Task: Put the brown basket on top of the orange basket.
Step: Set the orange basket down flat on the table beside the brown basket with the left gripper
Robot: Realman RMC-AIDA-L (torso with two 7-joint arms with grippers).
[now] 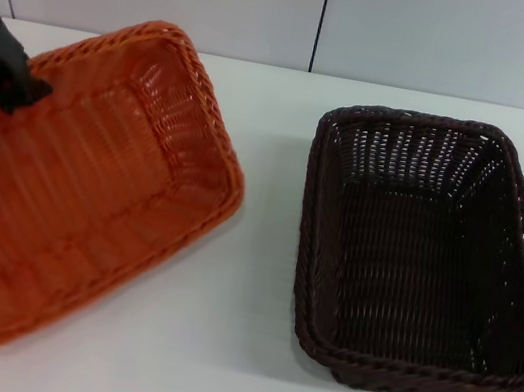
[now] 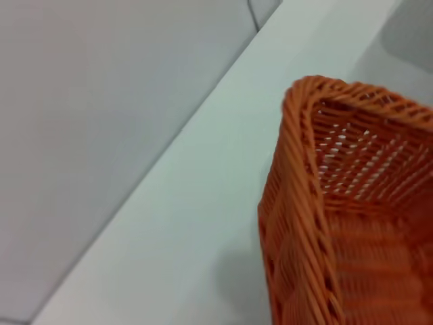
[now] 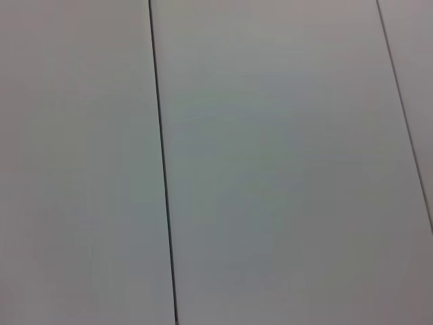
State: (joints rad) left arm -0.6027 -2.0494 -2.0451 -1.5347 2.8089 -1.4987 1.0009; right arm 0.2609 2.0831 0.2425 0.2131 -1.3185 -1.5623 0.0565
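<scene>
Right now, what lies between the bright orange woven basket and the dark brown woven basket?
Only bare white table separates the orange basket from the brown basket, seen in the head view.

Occlusions and cropped regions

My left gripper (image 1: 4, 74) covers part of the orange basket (image 1: 81, 185) rim, so my fingers' state is unreadable; that basket's near-left corner is cut off by the head view's edge; my left wrist view shows one blurred corner only.

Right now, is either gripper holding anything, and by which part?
The left gripper grips the orange basket by its far left rim, tilting it. The brown basket is unheld; the right gripper is unseen.
</scene>
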